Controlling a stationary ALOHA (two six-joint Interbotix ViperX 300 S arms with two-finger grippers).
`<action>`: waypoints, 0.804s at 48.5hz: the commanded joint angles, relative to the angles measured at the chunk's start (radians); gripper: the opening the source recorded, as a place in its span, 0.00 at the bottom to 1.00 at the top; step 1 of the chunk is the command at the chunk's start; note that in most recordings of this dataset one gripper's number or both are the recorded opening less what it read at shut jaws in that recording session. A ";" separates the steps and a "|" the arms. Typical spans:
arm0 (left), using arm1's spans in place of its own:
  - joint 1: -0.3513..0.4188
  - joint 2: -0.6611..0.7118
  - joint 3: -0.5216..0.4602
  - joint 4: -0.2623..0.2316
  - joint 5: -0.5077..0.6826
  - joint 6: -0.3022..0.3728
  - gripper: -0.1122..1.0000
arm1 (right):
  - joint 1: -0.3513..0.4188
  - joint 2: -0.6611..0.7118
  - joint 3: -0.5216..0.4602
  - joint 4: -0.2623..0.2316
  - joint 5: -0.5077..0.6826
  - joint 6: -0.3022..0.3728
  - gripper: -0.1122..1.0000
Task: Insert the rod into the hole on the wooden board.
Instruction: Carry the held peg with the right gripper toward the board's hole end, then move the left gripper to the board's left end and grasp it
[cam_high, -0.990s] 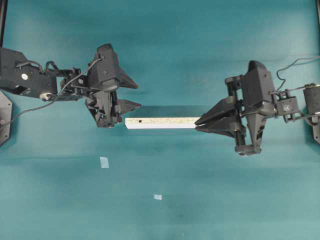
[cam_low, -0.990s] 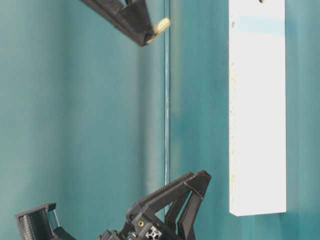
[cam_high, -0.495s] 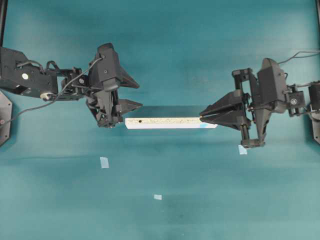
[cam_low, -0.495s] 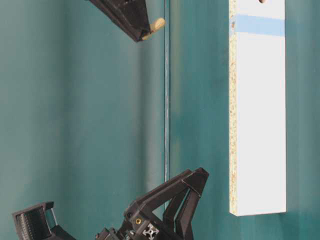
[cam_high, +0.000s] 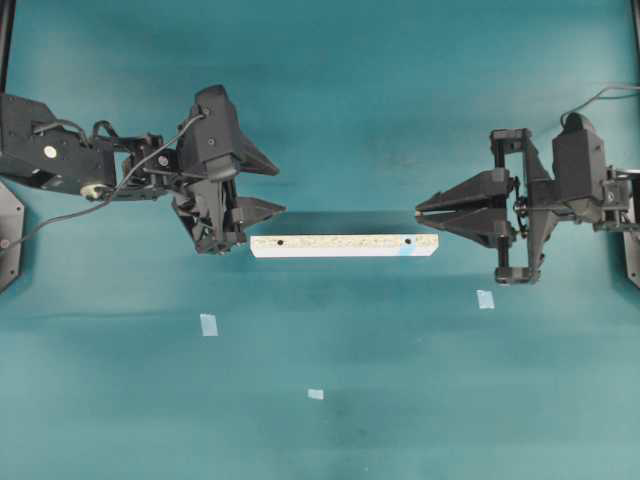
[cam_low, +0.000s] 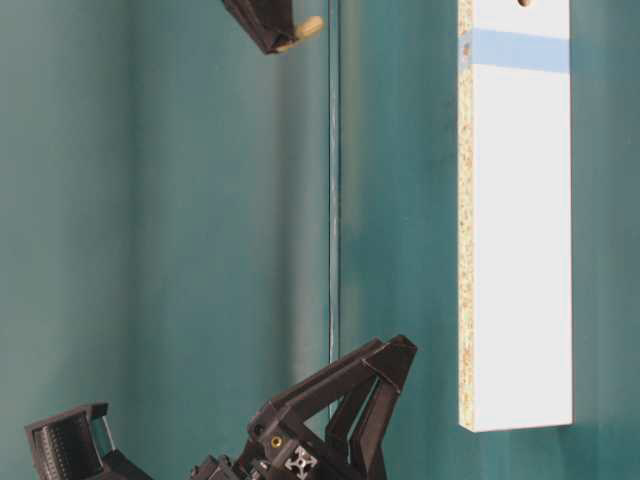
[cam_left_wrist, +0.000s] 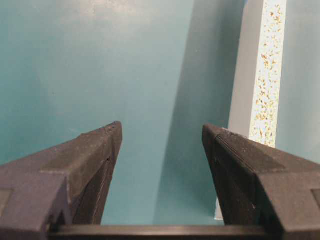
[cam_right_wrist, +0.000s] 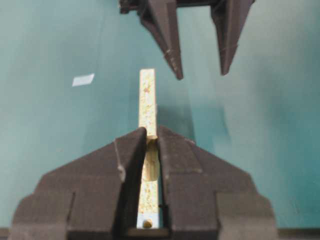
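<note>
The wooden board (cam_high: 340, 245) stands on edge across the middle of the table, white face toward the front. The hole (cam_high: 409, 241) with the light-blue patch is near its right end, and shows below my right jaws in the right wrist view (cam_right_wrist: 147, 223). My right gripper (cam_high: 420, 212) hangs raised just off that end, shut on the rod (cam_right_wrist: 151, 157). The rod's cream tip (cam_low: 308, 27) sticks out of the fingertips. My left gripper (cam_high: 278, 190) stands open and empty behind the board's left end, near the bare hole (cam_high: 280, 241). The board (cam_left_wrist: 267, 75) runs past its right finger.
Small pale-blue tape squares (cam_high: 485, 298) lie on the teal table at the front left (cam_high: 208, 324), front middle (cam_high: 315, 394) and below the right gripper. Both arm bases stand at the table's left and right edges.
My right gripper has drawn back to the right with the rod, uncovering the board's right end and the blue-patched hole. The left gripper and the board have not moved.
</note>
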 joint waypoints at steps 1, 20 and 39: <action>0.003 -0.021 -0.023 0.000 -0.003 -0.005 0.77 | -0.002 0.018 -0.011 0.006 -0.040 -0.002 0.20; -0.011 -0.028 -0.026 0.000 -0.003 -0.003 0.79 | 0.006 0.124 -0.052 0.006 -0.106 -0.002 0.20; -0.104 -0.048 -0.055 0.002 0.011 -0.005 0.82 | 0.006 0.123 -0.054 0.006 -0.103 -0.002 0.20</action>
